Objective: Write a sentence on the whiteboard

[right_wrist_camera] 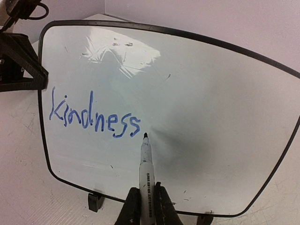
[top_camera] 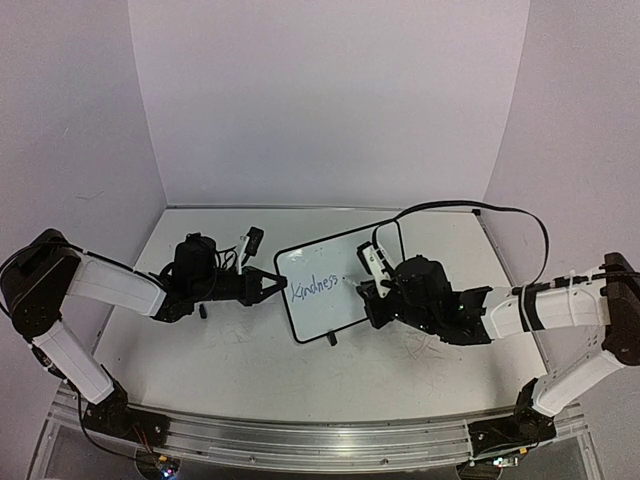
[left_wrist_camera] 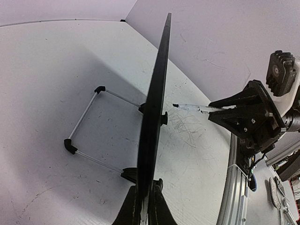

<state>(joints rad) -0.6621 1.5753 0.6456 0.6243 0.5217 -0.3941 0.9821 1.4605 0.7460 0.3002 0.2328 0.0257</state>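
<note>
The whiteboard stands tilted on the table, its white face turned toward my right arm. On it is the start of the sentence, the blue word "Kindness", which also shows from above. My left gripper is shut on the board's left edge, here seen edge-on. My right gripper is shut on a white marker. The marker's dark tip sits just right of the last "s", very close to the board; contact cannot be told.
A wire stand props the board from behind, and two black feet rest on the scuffed tabletop. An aluminium rail runs along the near edge. A black cable loops over the right arm.
</note>
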